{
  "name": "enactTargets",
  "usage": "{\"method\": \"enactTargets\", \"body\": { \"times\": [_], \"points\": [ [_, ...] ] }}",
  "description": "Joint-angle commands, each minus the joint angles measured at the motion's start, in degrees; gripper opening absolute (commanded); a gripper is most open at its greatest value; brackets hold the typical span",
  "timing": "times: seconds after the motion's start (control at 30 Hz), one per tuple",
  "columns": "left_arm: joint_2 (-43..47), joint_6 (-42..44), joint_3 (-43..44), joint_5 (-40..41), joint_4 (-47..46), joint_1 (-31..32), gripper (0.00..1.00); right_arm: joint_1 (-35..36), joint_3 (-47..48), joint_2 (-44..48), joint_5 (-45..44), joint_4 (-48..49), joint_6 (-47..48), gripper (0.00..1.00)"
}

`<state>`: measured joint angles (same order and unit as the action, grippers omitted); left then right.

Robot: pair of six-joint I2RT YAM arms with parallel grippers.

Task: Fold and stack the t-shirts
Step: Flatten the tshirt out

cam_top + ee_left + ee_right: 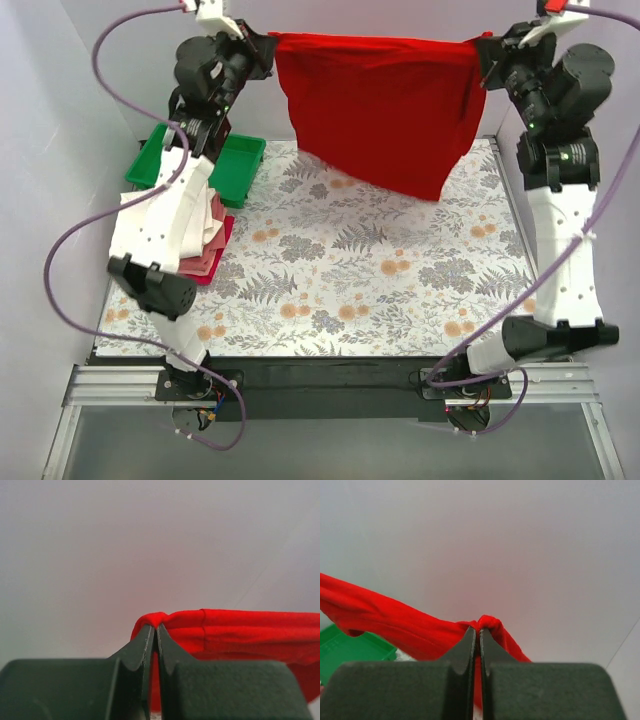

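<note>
A bright red t-shirt hangs stretched in the air at the back of the table, its lower edge above the floral cover. My left gripper is shut on its left top corner, and my right gripper is shut on its right top corner. In the left wrist view the red cloth bunches over my shut fingertips. In the right wrist view the cloth runs off to the left from my shut gripper. A pile of red and cream-white t-shirts lies at the left, partly hidden by my left arm.
A green plastic tray stands at the back left and also shows in the right wrist view. The floral table cover spreads across the middle. White walls close in the back and sides.
</note>
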<state>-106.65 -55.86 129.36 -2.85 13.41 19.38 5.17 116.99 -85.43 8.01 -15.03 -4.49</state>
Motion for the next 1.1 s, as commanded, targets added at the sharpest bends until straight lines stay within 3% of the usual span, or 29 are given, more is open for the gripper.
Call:
{"method": "enactTargets", "body": {
  "times": [0.0, 0.1, 0.13, 0.2, 0.23, 0.33, 0.4, 0.47, 0.53, 0.57, 0.6, 0.67, 0.73, 0.9, 1.07],
  "points": [
    [12.76, 1.36, -12.65, -1.54, -4.97, -0.74, 0.00, -0.60, -5.16, 9.55, -0.80, 5.36, 2.55, 0.01],
    [22.34, 1.54, -27.36, -1.80, -8.04, -0.74, 0.00, -0.51, -18.78, 17.10, -1.94, 5.53, 4.32, 0.01],
    [24.80, 1.54, -38.89, -3.29, -10.22, -0.74, 0.00, -0.60, -26.82, 19.05, -1.95, 5.45, 4.32, 0.01],
    [32.53, -1.70, -49.85, -4.96, -11.56, -0.66, 0.00, -0.51, -34.69, 24.92, -0.81, 5.45, 5.72, 0.01],
    [35.17, -2.76, -59.48, -5.84, -12.43, -0.39, 0.00, -0.51, -42.82, 26.87, -0.72, 5.27, 5.11, 0.01],
    [43.53, -12.05, -77.77, -3.41, -12.71, 0.13, 0.00, -0.51, -53.68, 34.08, 0.86, 2.47, 2.57, 0.01],
    [47.56, -20.20, -84.16, -2.16, -12.53, 0.57, 0.00, -0.51, -62.73, 38.55, 1.22, -2.95, -1.99, 0.01],
    [48.81, -21.57, -89.78, -4.86, -11.49, 1.53, 0.00, -0.51, -71.05, 41.03, -0.96, -6.05, -5.51, 0.06],
    [50.13, -23.68, -91.30, -3.92, -4.55, 3.03, 0.04, -0.51, -74.70, 42.89, -1.59, -11.23, -6.76, 0.23],
    [50.83, -25.43, -92.70, 2.00, -2.79, 6.78, 0.20, -0.51, -75.76, 42.71, -2.29, -13.60, -6.67, 0.36],
    [51.45, -27.10, -92.88, 5.19, 0.44, 8.38, 0.31, -0.51, -77.07, 41.93, -2.30, -15.80, -6.06, 0.65],
    [52.77, -30.18, -92.54, 7.24, 3.19, 10.50, 0.83, -0.51, -77.70, 41.13, -2.56, -19.59, -7.19, 0.79],
    [53.82, -30.45, -91.66, 8.48, 5.04, 10.77, 0.84, -0.51, -77.79, 40.78, -0.81, -19.60, -6.50, 0.98],
    [51.20, -29.93, -89.29, 9.53, 5.14, 10.86, 0.86, -0.51, -75.51, 41.22, -6.85, -18.46, -9.30, 0.98],
    [41.98, -27.29, -83.75, 7.69, 2.42, 10.95, 0.87, -0.51, -73.92, 37.46, -11.79, -15.57, -11.68, 0.98]
  ]
}}
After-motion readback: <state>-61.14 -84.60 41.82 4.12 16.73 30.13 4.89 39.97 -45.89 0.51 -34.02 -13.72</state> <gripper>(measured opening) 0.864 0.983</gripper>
